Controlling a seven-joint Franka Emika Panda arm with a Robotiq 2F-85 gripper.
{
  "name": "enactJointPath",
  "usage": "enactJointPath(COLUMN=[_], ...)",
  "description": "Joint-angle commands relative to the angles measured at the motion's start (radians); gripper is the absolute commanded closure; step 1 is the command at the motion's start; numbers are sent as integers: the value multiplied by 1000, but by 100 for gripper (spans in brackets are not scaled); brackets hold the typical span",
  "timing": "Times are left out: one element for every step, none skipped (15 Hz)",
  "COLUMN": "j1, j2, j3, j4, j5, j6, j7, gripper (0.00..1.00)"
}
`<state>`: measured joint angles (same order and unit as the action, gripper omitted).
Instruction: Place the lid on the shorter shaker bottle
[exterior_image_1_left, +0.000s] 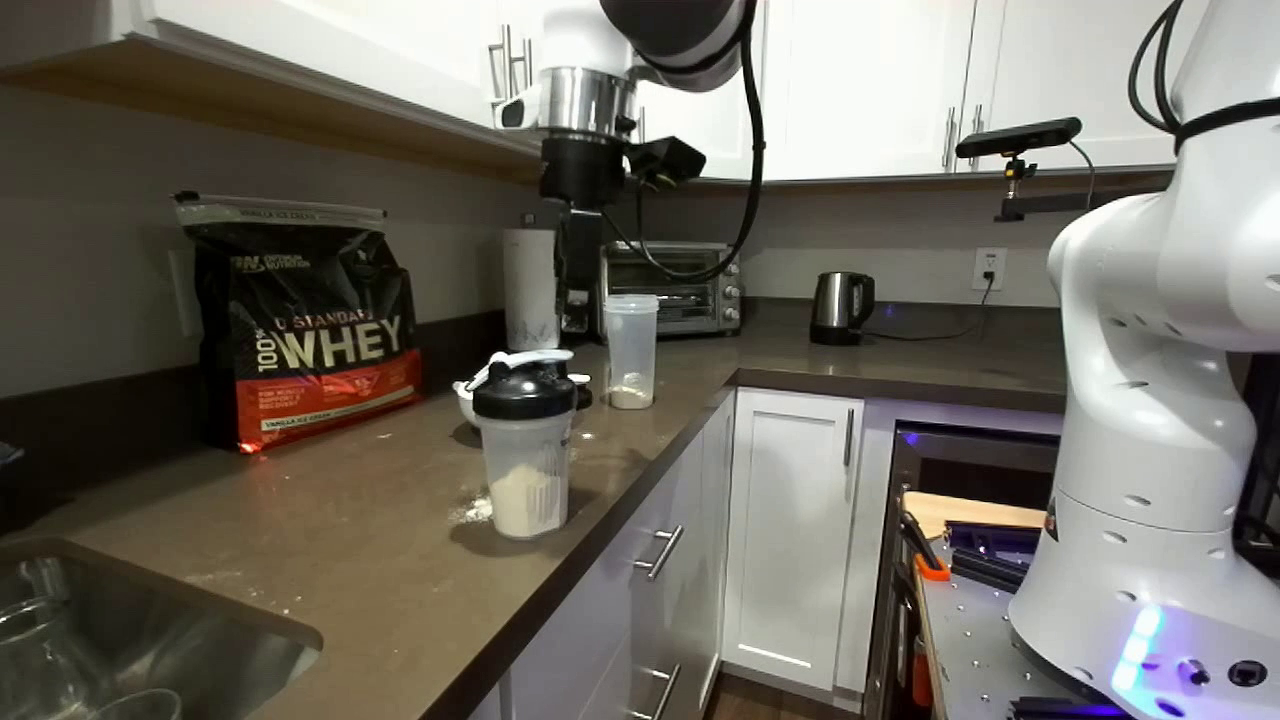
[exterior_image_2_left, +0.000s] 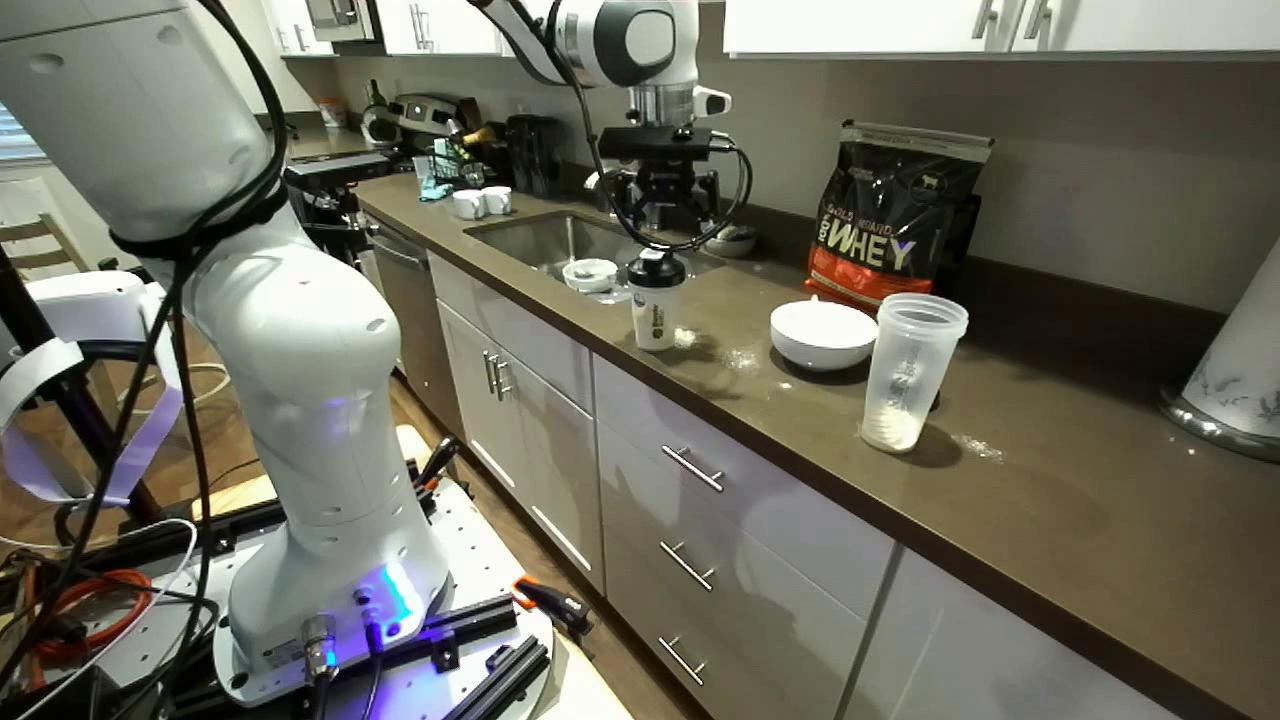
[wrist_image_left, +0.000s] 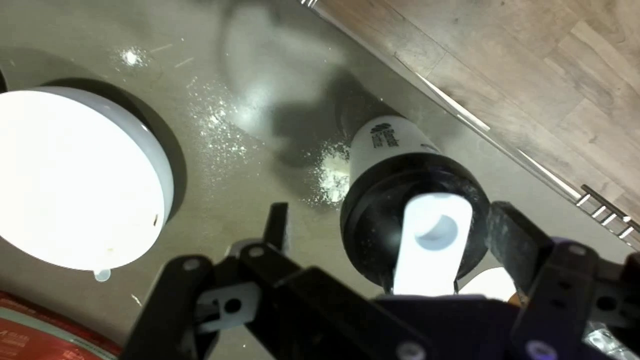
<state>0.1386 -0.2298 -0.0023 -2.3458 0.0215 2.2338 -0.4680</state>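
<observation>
Beneath white cabinets (exterior_image_1_left: 865, 85), a brown surface (exterior_image_1_left: 350, 560) is dusted with spilled powder (wrist_image_left: 332, 177). On it, near the front edge, the shorter bottle (exterior_image_1_left: 525, 490) is stood upright, its mouth already covered by the lid (exterior_image_1_left: 523, 395). The placing can therefore be judged done, or nearly so; whether the lid has been pressed or turned tight cannot be told. The end effector (wrist_image_left: 390, 222) is held above, spread wide, with nothing gripped (in the wrist view one fingertip (wrist_image_left: 515, 235) is seen just beside the lid's rim, contact being unclear). What is left, it is judged, is a retreat upward, perhaps preceded by a firming push. Farther along, the taller bottle (exterior_image_2_left: 910, 370) is uncapped, powder being visible at its bottom. Between the two bottles, set back a little, a white bowl (exterior_image_2_left: 822, 338) is placed; the whey bag (exterior_image_2_left: 885, 220) is stood behind. A sideways move could be hampered by the bowl.
</observation>
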Motion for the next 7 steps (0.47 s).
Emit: enactJointPath(j1=[-30,-36,-41,-45,-49,-54,-58], j2=[-29,-28,-30,-32,-34,-36,-39], j3=[-8,-13,-17,-22,-26,-30,-33], j4=[-18,-16,-18,-18,-19,-20,-21], j5=[-43,-50,-57,-62,-63,-65,-68], j6=[-23,-28,-31,-34,-37,-38,-40], j7=[-17,-18,-16,-15,-14,-12,-8], gripper=[0,0,0,0,0,0,0])
